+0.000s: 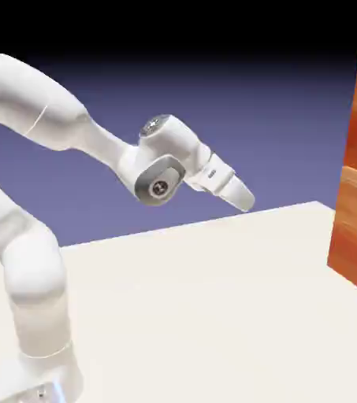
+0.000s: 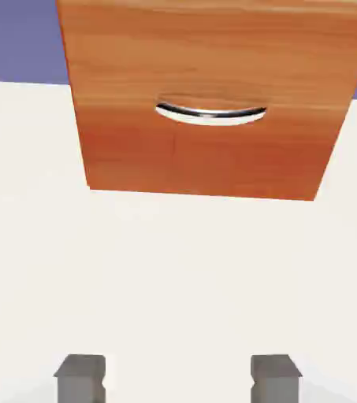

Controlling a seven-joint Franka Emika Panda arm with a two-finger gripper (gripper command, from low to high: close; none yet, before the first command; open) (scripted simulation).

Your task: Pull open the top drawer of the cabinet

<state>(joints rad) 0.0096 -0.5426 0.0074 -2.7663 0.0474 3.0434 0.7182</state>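
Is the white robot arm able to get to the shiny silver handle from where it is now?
Probably yes: the white arm hangs a little away from the shiny handle, its pincer is open, and I see nothing standing between them.

Surface [image 1: 213,291]: pale cream, plain top, smooth finish. Backdrop [image 1: 276,118]: blue-violet, beyond the surface's far edge and above it in the exterior view (shades to black toward the top). Hand view: same blue-violet past the surface's edge, at both upper corners.
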